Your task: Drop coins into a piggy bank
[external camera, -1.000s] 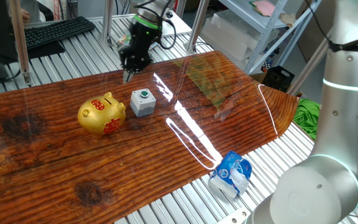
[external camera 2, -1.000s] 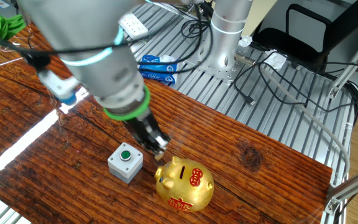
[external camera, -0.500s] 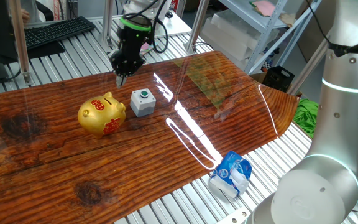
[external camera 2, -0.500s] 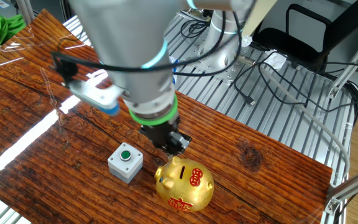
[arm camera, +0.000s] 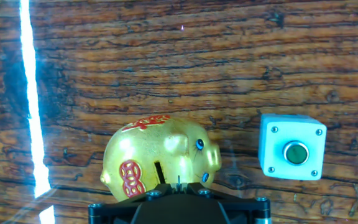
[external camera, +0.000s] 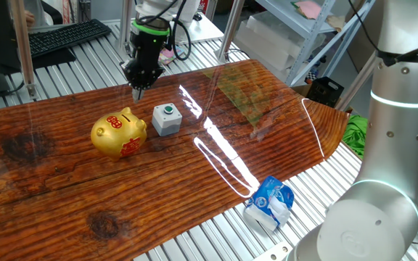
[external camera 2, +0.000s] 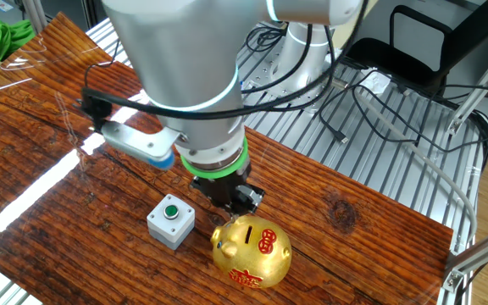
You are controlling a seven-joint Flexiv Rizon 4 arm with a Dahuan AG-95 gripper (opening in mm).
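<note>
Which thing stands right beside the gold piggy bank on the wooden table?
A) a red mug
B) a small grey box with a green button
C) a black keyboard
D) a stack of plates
B: the grey box with its green button stands next to the piggy bank on the table.

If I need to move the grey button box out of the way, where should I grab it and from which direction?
Take the grey button box by two opposite flat side walls, coming straight down from above. It sits flat on the wooden table with its green button facing up, so keep the fingers off the top. The piggy bank stands close beside it; closing across the other pair of walls looks safer.
</note>
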